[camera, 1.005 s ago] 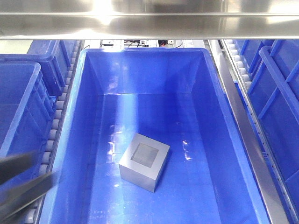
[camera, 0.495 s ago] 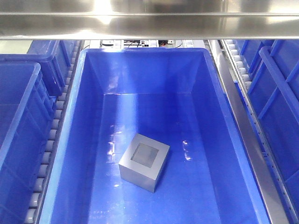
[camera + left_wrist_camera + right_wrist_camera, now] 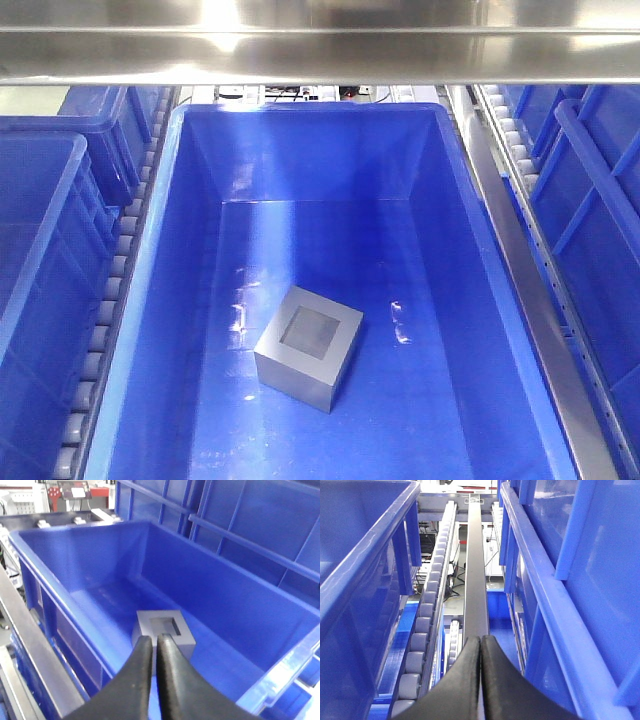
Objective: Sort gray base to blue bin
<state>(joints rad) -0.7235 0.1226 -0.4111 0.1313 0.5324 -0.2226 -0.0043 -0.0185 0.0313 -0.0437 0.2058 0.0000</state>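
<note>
Left gripper (image 3: 154, 642), closed, short of gray base (image 3: 165, 630).

front: blue bin (image 3: 150, 300) | left wrist: shares it | right wrist: between bins

A warehouse-like sorting line: rows of blue totes (image 3: 40, 250) on roller tracks (image 3: 422, 635) under a steel rail (image 3: 320, 45).

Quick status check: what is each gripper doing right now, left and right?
Left gripper: closed, holding nothing; the gray base lies free in the blue bin.
Right gripper: closed, empty, over the roller track.
</note>
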